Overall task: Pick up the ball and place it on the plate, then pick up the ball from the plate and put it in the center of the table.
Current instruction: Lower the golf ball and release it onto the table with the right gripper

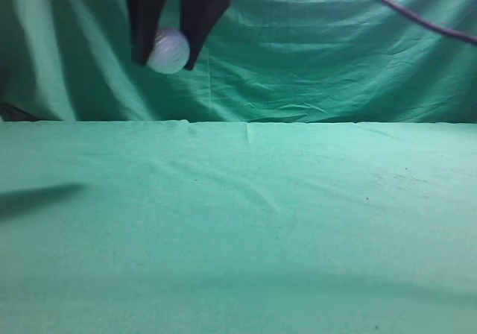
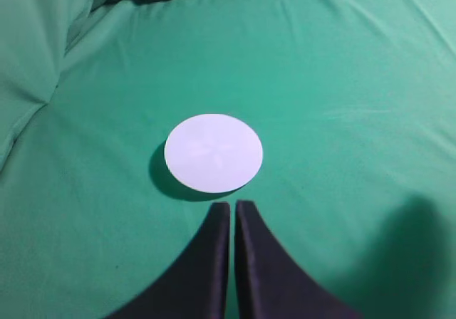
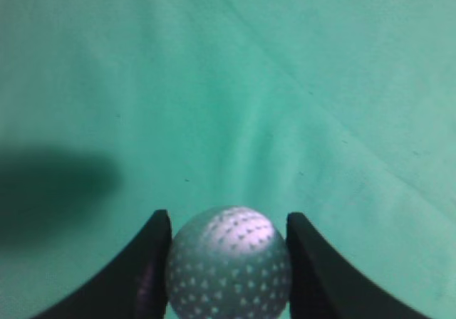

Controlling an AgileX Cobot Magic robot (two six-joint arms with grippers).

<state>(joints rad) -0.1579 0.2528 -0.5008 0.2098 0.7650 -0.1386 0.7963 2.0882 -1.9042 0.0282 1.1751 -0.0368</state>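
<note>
The right gripper [image 3: 228, 262] pinches the small white dimpled ball [image 3: 229, 262] high above the green cloth table [image 1: 246, 229]; the pale round plate [image 2: 213, 153] lies under the pressed-together left gripper [image 2: 233, 208].

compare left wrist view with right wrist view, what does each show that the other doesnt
Only the left wrist view shows the plate, a white disc lying on the cloth, with the left gripper shut and empty just short of it. Only the right wrist view shows the ball, dimpled and clamped in the right gripper above the cloth. Both share the green table cloth and a pair of dark fingers at the bottom edge.
</note>
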